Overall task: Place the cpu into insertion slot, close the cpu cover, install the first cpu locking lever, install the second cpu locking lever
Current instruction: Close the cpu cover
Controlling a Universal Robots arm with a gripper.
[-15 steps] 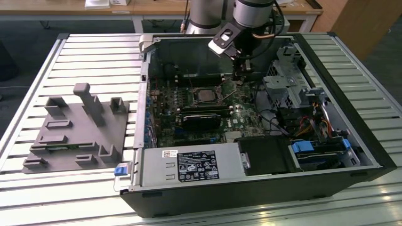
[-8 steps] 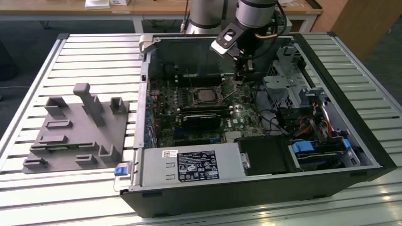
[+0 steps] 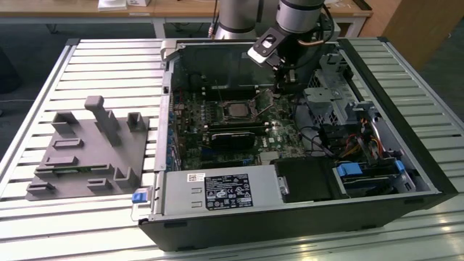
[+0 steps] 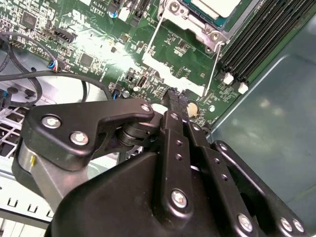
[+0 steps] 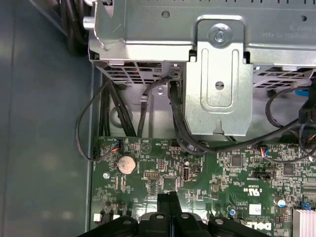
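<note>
You will find the gripper reaching down into the open computer case, at about 2 o'clock from the cpu in the exterior view. Note that its fingers are pressed together to a narrow point, with nothing visible between them, in both wrist views. The cpu lies flat in the insertion slot, pale top facing up. The cpu cover appears as a metal frame swung up off the chip, and you can see from these views that it is still open. In the second wrist view, one thin side of the open cover frame runs out from the socket. The cover's free edge is just beside the fingertips, and contact cannot be confirmed. The other thin side of the frame runs opposite, and neither locking lever is latched. In the first wrist view, the fingertips hover over the green motherboard near the coin cell, with the metal drive cage beyond. In the exterior view, the black card sits at 6 o'clock from the cpu and the power supply farther along the same line. The grey fixture rests on the slatted table at 9 o'clock from the case.
</note>
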